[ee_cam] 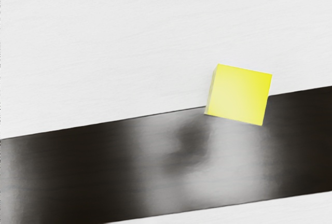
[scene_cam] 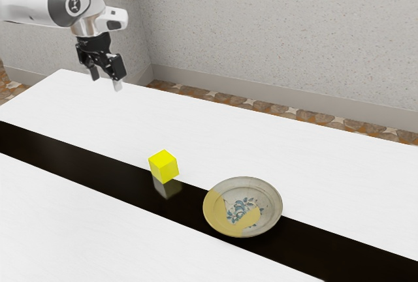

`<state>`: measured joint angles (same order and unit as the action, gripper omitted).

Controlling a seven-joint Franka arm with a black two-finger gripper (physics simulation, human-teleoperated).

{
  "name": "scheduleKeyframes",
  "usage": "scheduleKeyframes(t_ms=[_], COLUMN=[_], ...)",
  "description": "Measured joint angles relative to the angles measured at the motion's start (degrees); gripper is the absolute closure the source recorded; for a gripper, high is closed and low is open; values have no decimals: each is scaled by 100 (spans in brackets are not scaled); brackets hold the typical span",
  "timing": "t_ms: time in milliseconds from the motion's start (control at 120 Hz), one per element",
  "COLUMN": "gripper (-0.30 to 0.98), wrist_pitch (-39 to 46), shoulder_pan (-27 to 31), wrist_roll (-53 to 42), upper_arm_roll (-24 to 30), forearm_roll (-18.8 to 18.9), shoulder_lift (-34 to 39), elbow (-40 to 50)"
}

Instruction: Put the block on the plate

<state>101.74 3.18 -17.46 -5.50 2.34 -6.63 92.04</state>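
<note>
A white robot arm (scene_cam: 26, 0) enters the exterior view from about ten o'clock, bends downward at the wrist and holds its black gripper (scene_cam: 106, 81) in the air, well apart from a yellow block (scene_cam: 163, 167). The gripper points down toward roughly half past five, its two fingers parted wide with nothing between them, one set toward four o'clock of the other. From the block, the gripper hangs at about eleven o'clock in the exterior view.

The block, a cube with no evident long axis, has one upright edge facing the exterior camera, at six o'clock, its flat sides turned toward about four and eight. In the wrist view, its sides run askew to the edge of the dark stripe (scene_cam: 65, 156) crossing the white table (scene_cam: 294, 158), and the block straddles that edge in plan. The plate (scene_cam: 242, 207), pale and mustard with a blue flower pattern, lies face up near the block, at its four o'clock, the two standing apart.
</note>
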Motion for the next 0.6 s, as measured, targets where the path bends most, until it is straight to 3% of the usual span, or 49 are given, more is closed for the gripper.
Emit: scheduleKeyframes(t_ms=[300,600], gripper=[0,0], wrist_pitch=[22,381], shoulder_pan=[-55,-66], wrist_roll=[-45,-422], upper_arm_roll=[28,54], forearm_roll=[22,-37], shoulder_lift=[-173,-1571], elbow=[-8,-503])
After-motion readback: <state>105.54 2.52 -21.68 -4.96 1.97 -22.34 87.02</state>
